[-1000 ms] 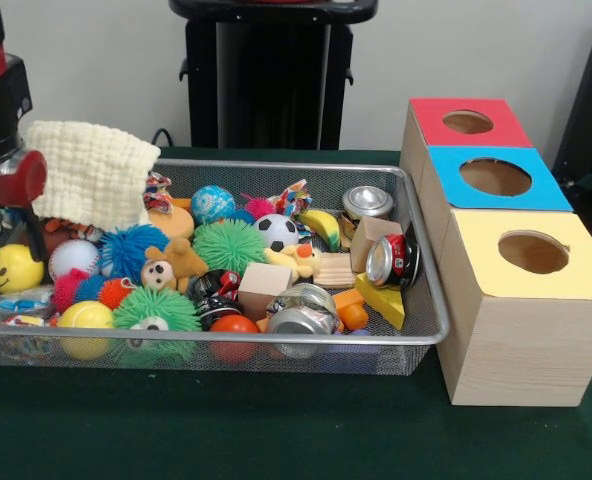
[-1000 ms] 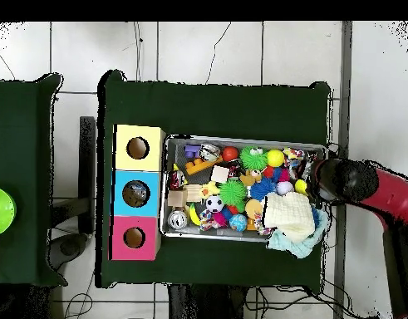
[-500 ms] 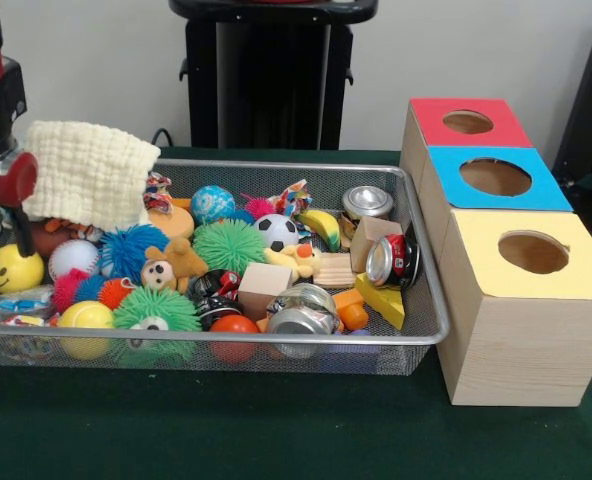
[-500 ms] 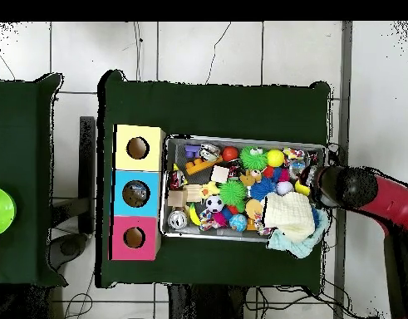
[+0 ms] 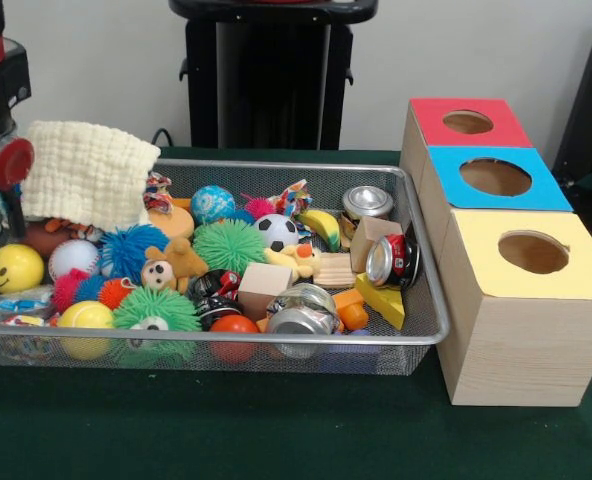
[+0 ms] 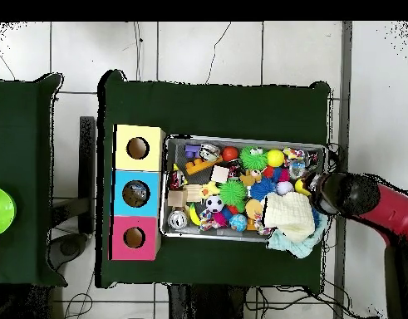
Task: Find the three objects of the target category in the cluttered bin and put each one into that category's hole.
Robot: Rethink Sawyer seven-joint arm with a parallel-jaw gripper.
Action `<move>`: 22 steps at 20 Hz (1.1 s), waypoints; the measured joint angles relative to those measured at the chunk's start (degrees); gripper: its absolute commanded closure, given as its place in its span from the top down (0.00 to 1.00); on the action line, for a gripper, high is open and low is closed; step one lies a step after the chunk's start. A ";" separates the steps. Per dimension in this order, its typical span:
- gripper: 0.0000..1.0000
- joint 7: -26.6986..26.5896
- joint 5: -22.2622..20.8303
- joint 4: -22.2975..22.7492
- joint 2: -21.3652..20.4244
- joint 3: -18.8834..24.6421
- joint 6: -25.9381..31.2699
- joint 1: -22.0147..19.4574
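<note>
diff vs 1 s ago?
The arm moved away from the bin: up and toward the picture's left edge in the front view, mostly downward in the overhead view. Nothing was grabbed or released. The cloth, toys and the three boxes stayed put.

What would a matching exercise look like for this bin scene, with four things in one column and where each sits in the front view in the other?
Things:
1. soccer ball
2. smiley ball
3. cream knitted cloth
4. yellow-topped box

Places:
A. outside the bin, nearest the camera of the three boxes
B. draped over the bin's far left corner
C. middle of the bin
D. left end of the bin

Pairs: 1-C, 2-D, 3-B, 4-A
</note>
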 measured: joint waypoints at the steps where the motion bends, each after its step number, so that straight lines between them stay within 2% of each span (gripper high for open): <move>1: 1.00 0.86 0.69 0.49 -0.37 -0.48 -0.55 0.06; 4: 1.00 3.90 3.14 2.92 -2.29 -2.01 -3.20 0.09; 9: 1.00 5.79 4.34 6.23 -5.42 -3.99 -9.43 0.12; 11: 1.00 5.81 4.30 6.83 -5.90 -4.55 -11.94 0.19; 16: 1.00 5.81 4.35 9.00 -6.57 -6.61 -23.82 1.08; 19: 1.00 5.81 4.35 10.13 -6.54 -7.53 -27.92 2.05; 22: 1.00 5.81 4.35 10.48 -6.48 -7.59 -28.92 2.83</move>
